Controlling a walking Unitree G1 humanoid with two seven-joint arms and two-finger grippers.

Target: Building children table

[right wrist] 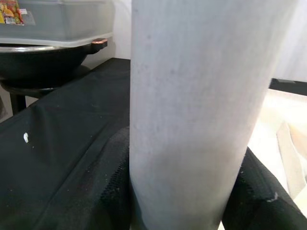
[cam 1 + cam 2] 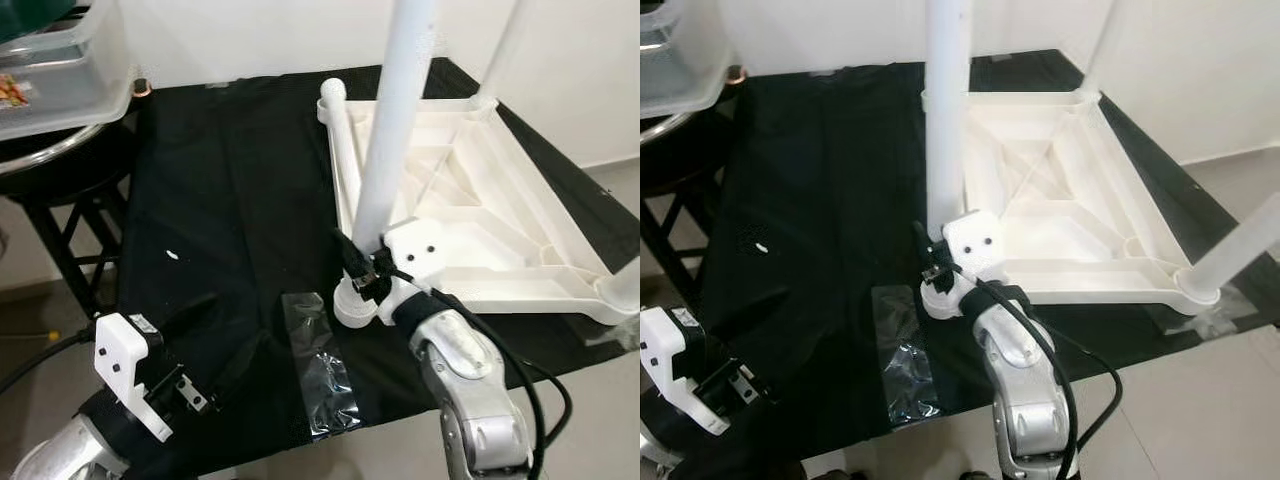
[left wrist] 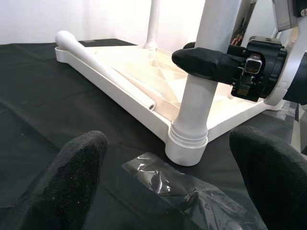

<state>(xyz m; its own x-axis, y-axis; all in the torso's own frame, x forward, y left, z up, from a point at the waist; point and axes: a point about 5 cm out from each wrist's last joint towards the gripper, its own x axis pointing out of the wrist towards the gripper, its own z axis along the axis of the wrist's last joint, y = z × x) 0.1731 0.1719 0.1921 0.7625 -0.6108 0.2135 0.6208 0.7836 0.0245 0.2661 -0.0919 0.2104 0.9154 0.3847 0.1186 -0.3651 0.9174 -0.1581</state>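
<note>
Children's table top (image 2: 470, 190), white and turned underside up, is seen lying on the black-covered desk (image 2: 230, 200) in the centre right of the head views. Nearest, at the lower left of the frame, the left gripper (image 3: 168, 187) is held low over the desk's front edge, its fingers (image 3: 79, 172) spread wide apart with nothing between them. Just beyond it, a crumpled piece of clear plastic wrap (image 2: 320, 370) is seen flat on the black cloth. At the lower centre, the right gripper (image 2: 362, 268) is closed around an upright white leg (image 2: 395, 130), which is seated in the near corner socket of the table top; black fingers (image 1: 108, 191) are pressed against both sides of the leg. Another loose leg (image 3: 103, 67) is laid along the left edge of the top. Further upright legs are seen at the far and right corners. In the upper left, a clear plastic bin (image 2: 60, 70) is rested on a black pan on a dark stool (image 2: 70, 190).
</note>
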